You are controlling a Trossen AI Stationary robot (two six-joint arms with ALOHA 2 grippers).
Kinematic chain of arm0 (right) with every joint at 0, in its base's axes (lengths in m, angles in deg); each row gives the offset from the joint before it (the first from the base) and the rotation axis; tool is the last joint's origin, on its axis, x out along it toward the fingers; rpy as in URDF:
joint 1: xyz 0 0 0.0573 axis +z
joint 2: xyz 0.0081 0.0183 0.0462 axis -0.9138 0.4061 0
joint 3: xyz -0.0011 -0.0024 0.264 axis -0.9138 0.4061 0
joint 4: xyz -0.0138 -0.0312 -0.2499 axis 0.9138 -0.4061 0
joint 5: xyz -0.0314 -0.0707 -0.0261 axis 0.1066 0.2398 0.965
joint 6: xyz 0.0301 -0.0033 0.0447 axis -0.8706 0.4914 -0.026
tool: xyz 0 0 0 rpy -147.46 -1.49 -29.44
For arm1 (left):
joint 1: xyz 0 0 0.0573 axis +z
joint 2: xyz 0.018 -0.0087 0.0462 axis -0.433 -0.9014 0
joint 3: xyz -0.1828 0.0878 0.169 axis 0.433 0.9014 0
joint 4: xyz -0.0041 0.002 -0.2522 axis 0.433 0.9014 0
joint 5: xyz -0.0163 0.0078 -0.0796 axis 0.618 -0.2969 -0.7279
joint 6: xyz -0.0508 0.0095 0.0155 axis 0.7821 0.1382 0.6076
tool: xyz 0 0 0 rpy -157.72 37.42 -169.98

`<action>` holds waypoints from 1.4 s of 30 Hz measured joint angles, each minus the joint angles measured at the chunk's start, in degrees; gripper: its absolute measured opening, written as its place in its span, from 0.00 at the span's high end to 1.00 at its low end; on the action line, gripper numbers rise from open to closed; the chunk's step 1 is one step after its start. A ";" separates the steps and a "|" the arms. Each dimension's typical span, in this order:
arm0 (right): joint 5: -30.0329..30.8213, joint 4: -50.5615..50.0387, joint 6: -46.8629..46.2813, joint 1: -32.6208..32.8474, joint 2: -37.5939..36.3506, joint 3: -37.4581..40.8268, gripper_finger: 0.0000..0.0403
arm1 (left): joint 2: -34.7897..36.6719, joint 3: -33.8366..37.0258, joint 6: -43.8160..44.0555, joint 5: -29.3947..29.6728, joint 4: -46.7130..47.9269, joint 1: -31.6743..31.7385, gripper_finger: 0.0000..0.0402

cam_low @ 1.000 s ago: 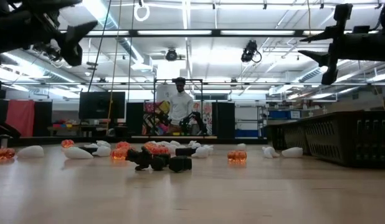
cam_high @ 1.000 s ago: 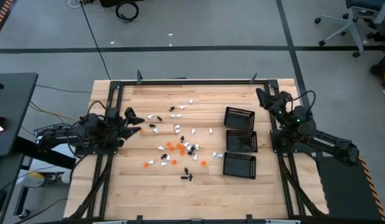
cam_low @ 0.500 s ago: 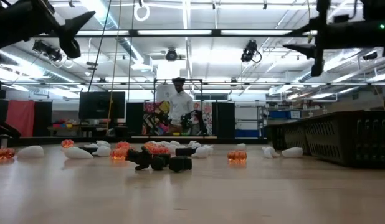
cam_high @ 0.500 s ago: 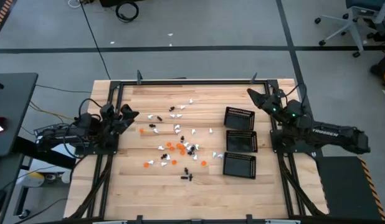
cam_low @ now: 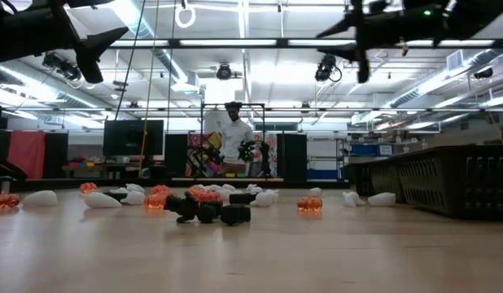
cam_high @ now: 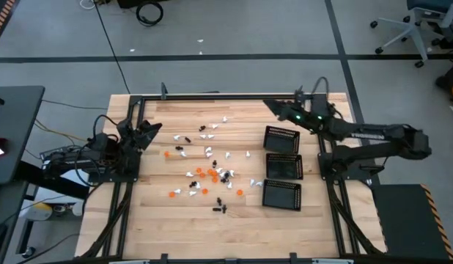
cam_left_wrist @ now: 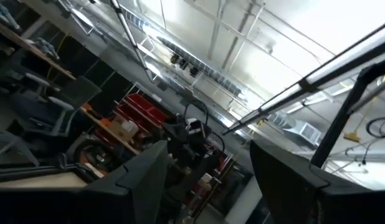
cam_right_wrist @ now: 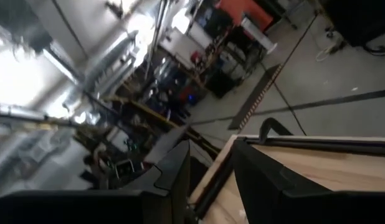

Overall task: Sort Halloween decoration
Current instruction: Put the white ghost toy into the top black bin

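1. Right gripper (cam_high: 273, 107) has swung out from the counter's right edge over the past second. It now hangs over the far part of the counter (cam_high: 160, 220), beyond the top mesh tray (cam_high: 282, 139), arm stretched long.
2. In the low view the right gripper (cam_low: 355, 42) is high above the surface, further toward the middle than half a second ago. Fingers look slightly parted, nothing between them.
3. Right wrist view: fingers (cam_right_wrist: 180, 171) have a narrow gap, empty; counter corner and frame rail beyond.
4. Left gripper (cam_high: 147, 130) has pulled back to the left edge and tilted up. A second ago it reached further in over the wood.
5. Left wrist view: fingers (cam_left_wrist: 152, 171) spread wide, holding nothing, aimed at the ceiling lights.
6. Halloween decoration (cam_high: 212, 173) is unmoved: white, orange and black trinkets scattered mid-counter, left of the trays. Black cluster (cam_low: 207, 210) sits nearest the low camera.
7. All three trays, including middle tray (cam_high: 283, 168) and bottom tray (cam_high: 281, 195), stay in a column on the right. Contents not readable.
8. Person (cam_low: 234, 134) stands in the room behind, same spot.
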 joint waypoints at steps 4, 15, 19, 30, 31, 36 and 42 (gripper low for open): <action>-2.38 -1.10 2.68 1.30 8.06 -7.13 0.68 | 0.00 0.00 -1.13 4.95 0.58 -0.02 0.40; -4.32 -8.98 9.83 4.39 21.56 -22.10 0.68 | 0.00 0.00 -4.47 12.77 0.83 -0.02 0.40; -4.34 -13.61 11.58 5.74 24.46 -26.18 0.68 | 0.00 0.00 -1.11 12.72 0.17 -0.04 0.40; -5.71 -35.46 18.30 9.08 32.92 -40.61 0.68 | -6.62 -11.16 0.34 9.94 14.54 0.37 0.42; -6.62 -36.54 18.91 9.11 33.88 -41.58 0.68 | -8.44 -13.36 -0.16 9.94 17.63 0.39 0.43; -11.23 -37.88 20.41 9.11 37.71 -45.61 0.68 | -17.21 -22.08 0.05 7.79 30.64 0.39 0.48; -11.37 -44.33 26.25 9.25 40.57 -51.34 0.68 | -26.43 -29.16 -0.14 1.55 37.64 0.40 0.52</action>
